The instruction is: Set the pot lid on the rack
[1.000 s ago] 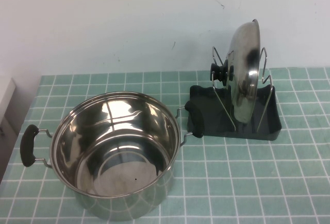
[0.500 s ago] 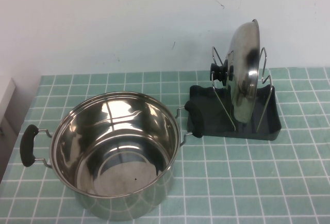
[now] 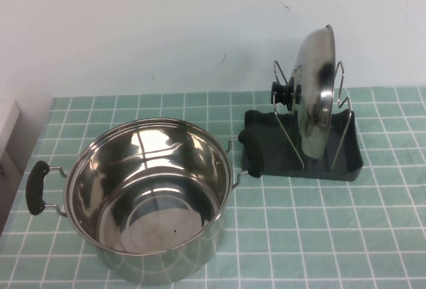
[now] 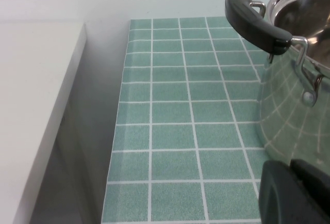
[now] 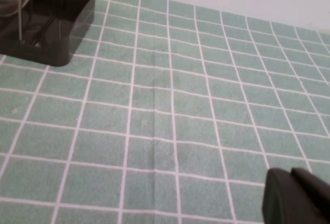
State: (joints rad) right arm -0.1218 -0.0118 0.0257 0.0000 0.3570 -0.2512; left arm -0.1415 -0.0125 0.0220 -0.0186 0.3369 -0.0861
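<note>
The shiny pot lid (image 3: 314, 96) stands on edge in the dark grey rack (image 3: 261, 159), leaning between its two silver wire loops (image 3: 341, 76), with its black knob (image 3: 281, 94) facing left. Neither arm shows in the high view. My left gripper (image 4: 292, 166) is shut and empty, low over the tiles beside the steel pot (image 4: 294, 105). My right gripper (image 5: 290, 175) is shut and empty, low over bare tiles, well apart from the rack (image 5: 62, 22), whose corner shows in the right wrist view.
The deep steel pot (image 3: 150, 189) with two black handles stands open at the front left, its right handle (image 3: 253, 152) close to the rack. A white ledge (image 4: 36, 95) borders the table's left edge. A white wall runs behind.
</note>
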